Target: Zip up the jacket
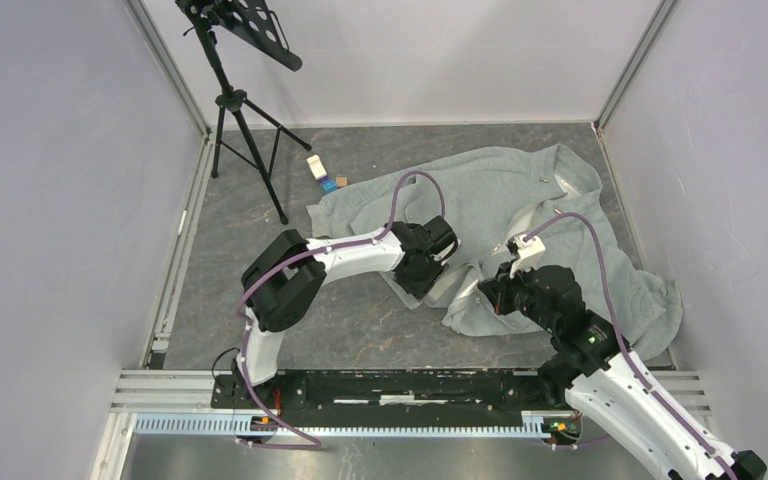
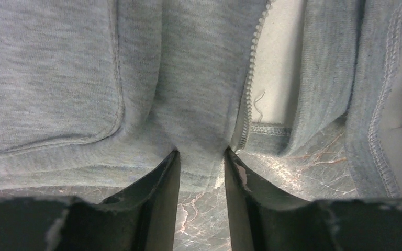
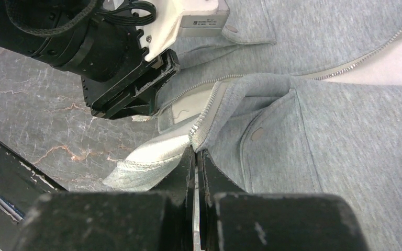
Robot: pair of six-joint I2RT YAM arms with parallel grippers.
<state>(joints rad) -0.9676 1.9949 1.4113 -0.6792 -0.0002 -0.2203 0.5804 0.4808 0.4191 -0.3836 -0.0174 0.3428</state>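
The jacket (image 1: pixel 520 200) lies spread on the table (image 1: pixel 360 330), toward its right and far side. A stand (image 1: pixel 235 105) rises at the far left, a small box (image 1: pixel 317 166) between it and the jacket's far-left edge. The left hand (image 2: pixel 201 154) and right hand (image 3: pixel 194 151) meet the jacket's near hem, either side of its open front.

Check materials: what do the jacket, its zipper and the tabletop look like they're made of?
Jacket: soft heathered grey knit, likely fleece or sweatshirt cotton; matte, fuzzy nap, stitched seams. Zipper: silvery separate teeth, probably metal; metallic glint. Tabletop: grey veined marble look, slight sheen; could be printed laminate.
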